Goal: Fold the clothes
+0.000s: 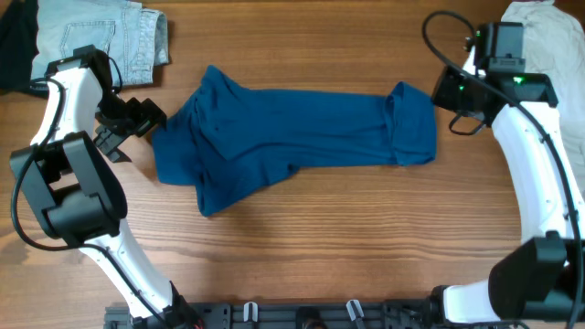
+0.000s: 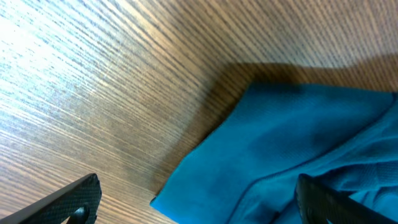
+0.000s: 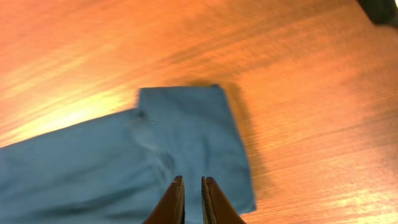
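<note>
Overhead: blue top (image 1: 302,128) on table (image 1: 320,242)

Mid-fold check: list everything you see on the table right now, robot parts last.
top: 1, deep blue, lying across the table's middle
denim piece: 1, pale blue, far left corner
dark cloth: 1, black, left edge beside the denim
garment: 1, white, far right corner
table: 1, brown wood, under everything
left arm: 1, white and black, left side
right arm: 1, white and black, right side
left claw: 1, black, open, at the top's left edge
right claw: 1, dark, shut, over the top's right end
</note>
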